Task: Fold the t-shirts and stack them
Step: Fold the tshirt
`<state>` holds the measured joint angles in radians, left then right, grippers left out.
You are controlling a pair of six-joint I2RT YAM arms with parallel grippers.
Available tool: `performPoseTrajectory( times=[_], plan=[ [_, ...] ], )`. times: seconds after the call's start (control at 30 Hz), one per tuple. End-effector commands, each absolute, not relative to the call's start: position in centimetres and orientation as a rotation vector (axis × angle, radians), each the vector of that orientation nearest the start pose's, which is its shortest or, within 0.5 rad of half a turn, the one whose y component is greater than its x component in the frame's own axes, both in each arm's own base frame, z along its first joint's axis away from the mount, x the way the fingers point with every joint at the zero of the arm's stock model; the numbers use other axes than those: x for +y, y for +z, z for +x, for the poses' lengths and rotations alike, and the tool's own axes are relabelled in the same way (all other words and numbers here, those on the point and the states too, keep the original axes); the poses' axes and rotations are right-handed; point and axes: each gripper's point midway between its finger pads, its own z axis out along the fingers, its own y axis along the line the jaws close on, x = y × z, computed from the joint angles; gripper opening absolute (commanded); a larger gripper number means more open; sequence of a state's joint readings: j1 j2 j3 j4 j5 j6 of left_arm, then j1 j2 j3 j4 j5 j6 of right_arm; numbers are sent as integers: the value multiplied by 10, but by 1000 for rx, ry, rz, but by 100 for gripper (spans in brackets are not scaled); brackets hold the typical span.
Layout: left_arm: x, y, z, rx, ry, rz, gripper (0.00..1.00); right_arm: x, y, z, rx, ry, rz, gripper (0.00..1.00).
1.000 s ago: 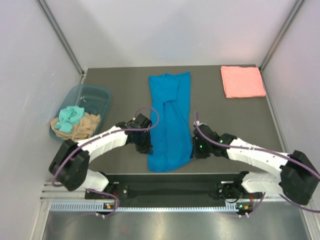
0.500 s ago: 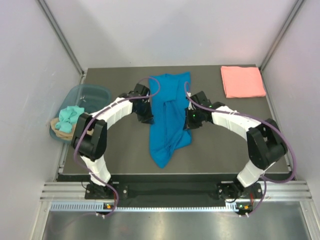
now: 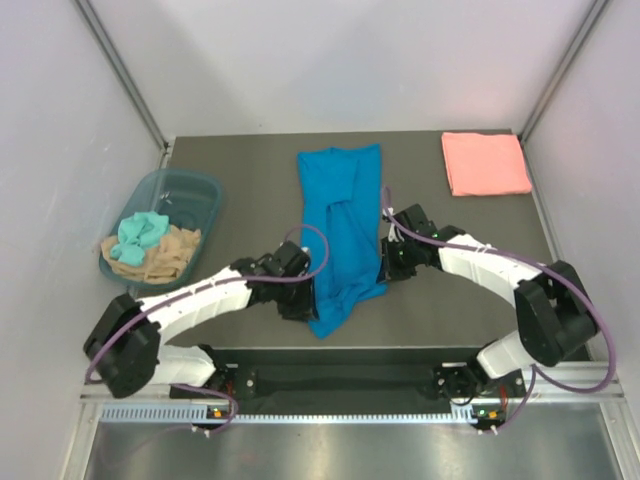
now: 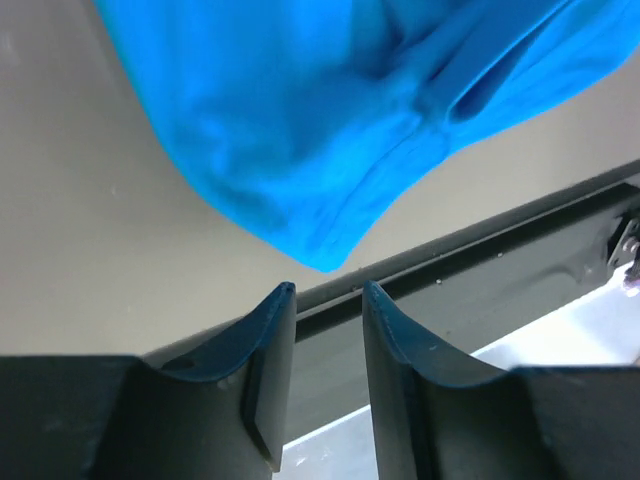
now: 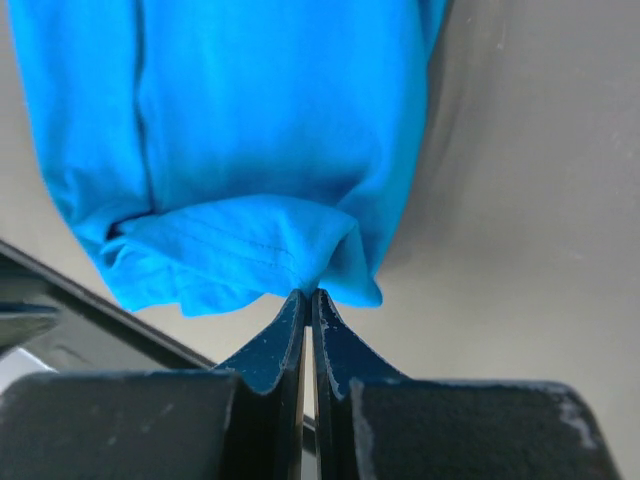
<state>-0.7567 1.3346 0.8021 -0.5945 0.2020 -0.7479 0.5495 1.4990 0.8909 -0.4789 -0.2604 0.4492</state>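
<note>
Since 1 second ago the blue t-shirt [image 3: 338, 225] has lost its squared near end. That end is now drawn up and bunched, and it comes to a crooked point short of the near edge of the counter [image 3: 250, 180]. Its far end lies flat close to the far edge, as before. Half a second ago both arms reached up to the shirt's middle. The left arm has since pulled back toward the near edge. The left fingers [image 4: 265, 340] have parted with nothing between them, and the shirt's pointed tip lies just beyond them. The right fingers [image 5: 335, 350] have slid a little nearer and are pressed together on the doubled hem at the shirt's right side.

The salmon t-shirt [image 3: 485, 163] has not moved. It sits folded in the far right corner, well apart from the blue one. The tub [image 3: 165, 215] hangs over the left edge and holds teal and tan cloth.

Bare counter runs between the 2 shirts, and it widens toward the near right corner under the right arm. A narrower bare strip lies between the tub and the blue shirt's left side. The shirt's tip is near the near edge, with the dark rail just past it.
</note>
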Motion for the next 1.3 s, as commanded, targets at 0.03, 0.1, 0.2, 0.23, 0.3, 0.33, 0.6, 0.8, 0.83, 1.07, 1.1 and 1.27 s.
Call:
performPoseTrajectory(
  times=[0.03, 0.1, 0.2, 0.23, 0.3, 0.33, 0.6, 0.8, 0.83, 1.07, 1.1, 1.27],
  plan=[
    [-239, 63, 152, 2794, -731, -307, 39, 224, 78, 235, 2665, 718, -224, 0],
    [-235, 57, 148, 2752, -759, -429, 39, 223, 77, 231, 2666, 723, -225, 0],
    [-231, 47, 141, 2739, -750, -505, 42, 221, 74, 226, 2668, 725, -235, 0],
    [-232, 46, 140, 2738, -744, -531, 42, 221, 74, 226, 2666, 729, -238, 0],
    [-234, 42, 136, 2744, -724, -540, 43, 220, 74, 224, 2660, 734, -240, 0],
    [-234, 41, 137, 2730, -703, -541, 43, 220, 73, 223, 2660, 739, -239, 0],
    [-245, 32, 136, 2733, -635, -539, 44, 219, 72, 219, 2650, 756, -243, 0],
    [-250, 25, 137, 2741, -600, -539, 44, 218, 73, 216, 2640, 760, -248, 0],
    [-250, 24, 138, 2740, -593, -540, 42, 217, 74, 216, 2637, 760, -246, 0],
    [-247, 23, 132, 2752, -551, -511, 31, 216, 73, 214, 2637, 763, -245, 0],
    [-245, 22, 132, 2750, -542, -514, 28, 216, 74, 213, 2637, 764, -243, 0],
    [-243, 34, 135, 2729, -535, -484, 0, 214, 75, 207, 2641, 763, -244, 0]
  ],
)
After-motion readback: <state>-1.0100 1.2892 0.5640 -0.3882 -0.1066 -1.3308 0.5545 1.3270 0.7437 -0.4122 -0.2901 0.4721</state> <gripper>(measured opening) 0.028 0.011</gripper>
